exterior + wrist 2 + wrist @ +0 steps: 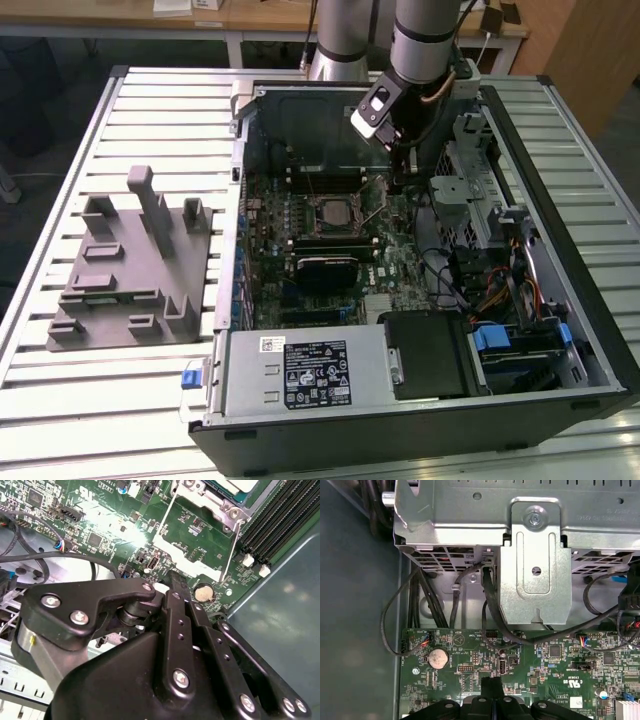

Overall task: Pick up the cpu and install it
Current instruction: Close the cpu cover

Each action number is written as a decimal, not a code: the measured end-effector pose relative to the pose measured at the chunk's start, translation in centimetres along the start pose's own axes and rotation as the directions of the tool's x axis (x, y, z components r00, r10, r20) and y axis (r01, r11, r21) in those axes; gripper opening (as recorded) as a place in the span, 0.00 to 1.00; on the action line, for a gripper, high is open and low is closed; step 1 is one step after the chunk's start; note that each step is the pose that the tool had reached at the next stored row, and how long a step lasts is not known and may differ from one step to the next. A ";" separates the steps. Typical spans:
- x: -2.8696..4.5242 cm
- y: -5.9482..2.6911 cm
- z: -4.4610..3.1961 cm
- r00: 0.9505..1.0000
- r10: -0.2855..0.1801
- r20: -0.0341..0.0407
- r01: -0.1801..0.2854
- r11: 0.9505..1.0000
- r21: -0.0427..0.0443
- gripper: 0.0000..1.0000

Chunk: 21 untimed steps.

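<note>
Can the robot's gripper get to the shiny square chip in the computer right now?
Probably yes. The chip lies face-up on the green board with nothing above it, and the gripper hangs close by, toward the exterior view's right. Its jaws are shut, so they would need opening.

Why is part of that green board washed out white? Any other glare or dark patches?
Second wrist view: lamp light glares off the motherboard beside the gripper. First wrist view: the case wall lies in shade, while the metal bracket is brightly lit. Exterior view: even light, no strong glare.
</note>
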State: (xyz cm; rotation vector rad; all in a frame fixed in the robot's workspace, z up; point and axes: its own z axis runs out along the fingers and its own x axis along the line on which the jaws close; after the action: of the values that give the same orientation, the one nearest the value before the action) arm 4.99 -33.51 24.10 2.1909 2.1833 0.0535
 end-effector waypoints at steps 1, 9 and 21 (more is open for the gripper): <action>0.00 0.00 0.00 1.000 0.000 0.000 0.000 1.000 0.000 0.11; 0.00 -0.47 -0.03 1.000 0.000 -0.003 0.000 1.000 0.000 0.11; -0.01 -3.39 -0.19 1.000 0.000 -0.004 0.000 1.000 -0.003 0.11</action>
State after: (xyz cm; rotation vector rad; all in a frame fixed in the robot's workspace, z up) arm 1.59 -33.51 24.10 2.1915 2.1837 0.0605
